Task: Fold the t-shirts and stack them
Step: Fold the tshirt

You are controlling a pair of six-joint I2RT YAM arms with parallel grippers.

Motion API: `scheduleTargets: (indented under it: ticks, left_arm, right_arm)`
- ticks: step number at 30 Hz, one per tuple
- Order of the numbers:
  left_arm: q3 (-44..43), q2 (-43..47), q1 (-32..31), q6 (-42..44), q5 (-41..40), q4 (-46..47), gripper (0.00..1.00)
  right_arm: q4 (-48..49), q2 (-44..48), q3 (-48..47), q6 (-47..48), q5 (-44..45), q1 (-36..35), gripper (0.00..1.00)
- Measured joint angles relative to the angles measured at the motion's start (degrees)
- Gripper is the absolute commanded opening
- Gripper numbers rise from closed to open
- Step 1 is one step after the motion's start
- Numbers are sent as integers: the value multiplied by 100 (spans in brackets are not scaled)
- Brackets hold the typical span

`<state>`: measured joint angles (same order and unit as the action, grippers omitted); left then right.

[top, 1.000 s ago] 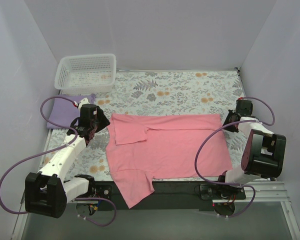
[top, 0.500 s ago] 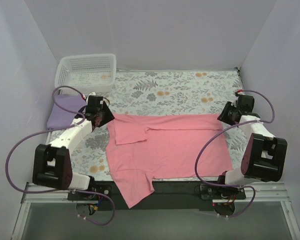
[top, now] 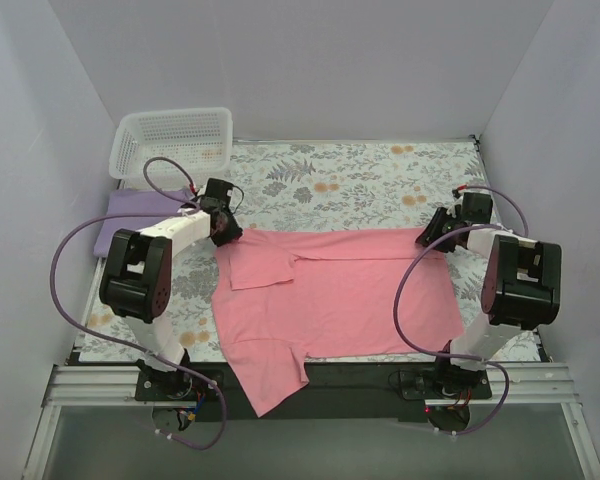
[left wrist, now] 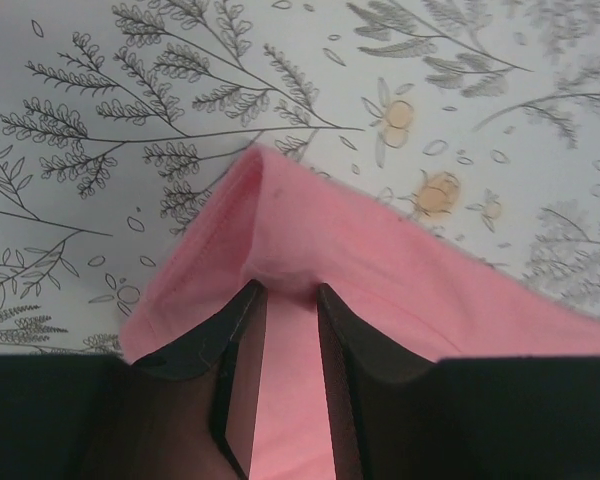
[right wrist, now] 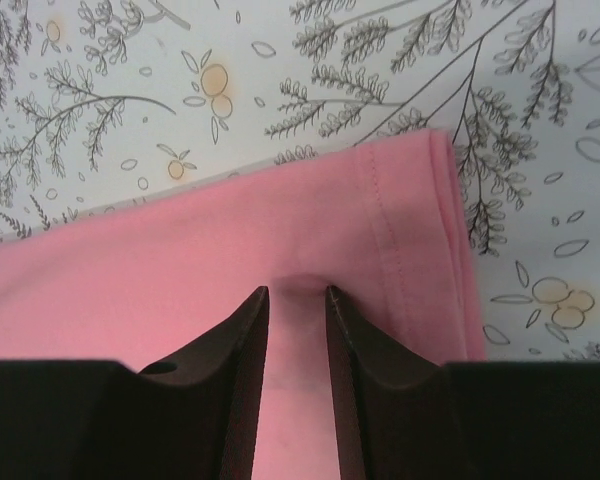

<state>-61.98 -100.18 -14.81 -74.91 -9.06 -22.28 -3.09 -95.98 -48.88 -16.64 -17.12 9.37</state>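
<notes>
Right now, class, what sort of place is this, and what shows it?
Probably a robot test cell for laundry folding, not a home: bare white walls box in the floral tablecloth, a left arm and right arm are bolted at its near edge, and a salmon-pink t-shirt lies between them.

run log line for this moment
left pincer: on far-left corner of salmon-pink cloth t-shirt | right pincer: far-right corner | jaws: narrowly apart, cloth puckered between

Spread shirt (top: pixel 330 290) mid-table (top: pixel 360 180), near part overhanging front edge; left hand (top: pixel 225 232) at its far-left corner, right hand (top: pixel 426 238) at far-right corner; second shirt (top: pixel 130 215) at left edge, basket (top: pixel 170 145) behind it
</notes>
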Motion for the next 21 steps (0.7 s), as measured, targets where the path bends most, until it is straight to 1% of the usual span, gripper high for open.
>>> scheduleTargets:
  ticks: [2, 8, 14, 18, 19, 21]
  left_arm:
    - [-162, -350, 2, -17, -114, -87, 25]
    - [-1235, -1178, 11, -79, -367, -280, 25]
    - [-2841, -2306, 11, -92, -592, -540, 25]
    - [-3637, -2822, 11, -83, -662, -588, 36]
    - [-3751, -2894, 9, -70, -658, -564, 41]
    - [-3838, -2942, 2, -33, -649, -546, 43]
  right_arm:
    - [109, -111, -92, -39, 13, 2, 36]
    - [356, -645, -610, -166, 42, 26, 37]
    - [481, -1279, -1344, -282, 46, 116, 37]
    - [498, -1801, -2035, -286, 46, 144, 38]
    - [498, -1878, -2146, -280, 44, 144, 38]
    - [468, -1939, -2262, -260, 46, 144, 40]
